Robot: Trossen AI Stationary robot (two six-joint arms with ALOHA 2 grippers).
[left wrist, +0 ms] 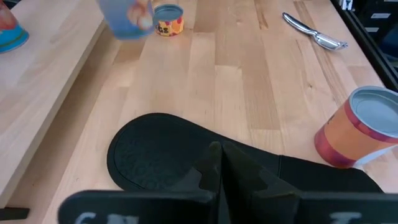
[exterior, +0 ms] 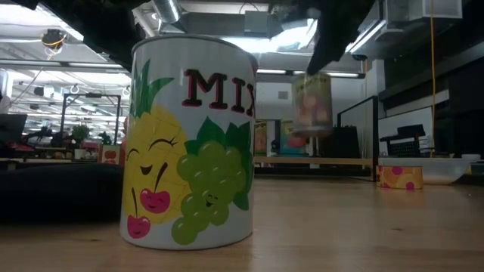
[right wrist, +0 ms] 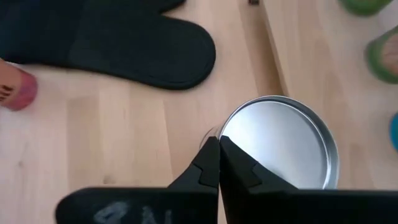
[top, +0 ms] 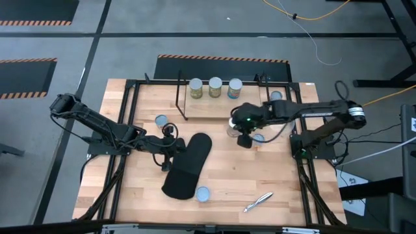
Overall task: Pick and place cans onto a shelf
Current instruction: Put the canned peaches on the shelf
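Observation:
My right gripper (right wrist: 219, 149) is shut on a can with a silvery top (right wrist: 280, 143), held in the air in front of the shelf (top: 214, 107); the low view shows this can (exterior: 311, 106) hanging well above the table. Three cans (top: 214, 87) stand on the shelf's top board. Loose cans stand upright on the table: one by the shelf's left end (top: 160, 120), one near the front (top: 202, 193), one below the right gripper (top: 258, 138). My left gripper (left wrist: 221, 165) is shut over a black oven mitt (left wrist: 161, 149); whether it touches the mitt I cannot tell. My right gripper pinches the raised rim of the can's top (right wrist: 214, 134) between its two fingers, at one spot on the edge. The fingers slant down onto it from above. The can hangs below them, about upright and clear of the table.
The black mitt (top: 188, 166) lies across the table's middle. A silvery pen-like item (top: 258, 201) lies near the front edge. A fruit-label can (exterior: 189, 143) fills the low view's foreground. One can (top: 276, 95) stands by the shelf's right end.

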